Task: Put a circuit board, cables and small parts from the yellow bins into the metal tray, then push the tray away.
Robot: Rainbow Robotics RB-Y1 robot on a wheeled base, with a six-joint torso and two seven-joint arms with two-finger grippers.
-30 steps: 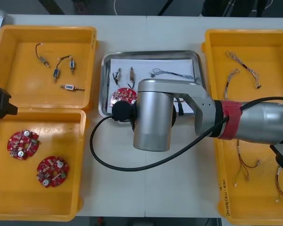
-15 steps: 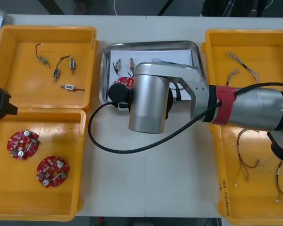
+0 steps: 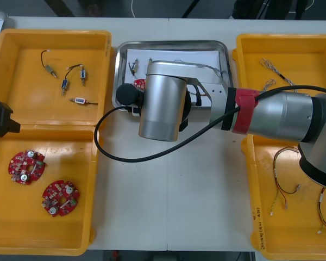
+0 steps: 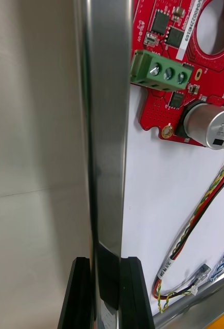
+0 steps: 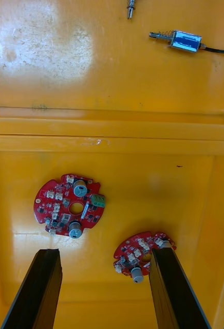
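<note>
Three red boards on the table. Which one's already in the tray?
The board inside the metal tray, beside the rim that the right gripper pinches. The other two boards lie in a yellow bin by the open left gripper.

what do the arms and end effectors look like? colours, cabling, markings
Right arm, over the metal tray: brushed silver cylinders, a red band at one joint, a black cable looping outside. Right end effector: two flat black fingers. Left end effector, over a yellow bin: same black fingers, squared tips. No markings visible.
</note>
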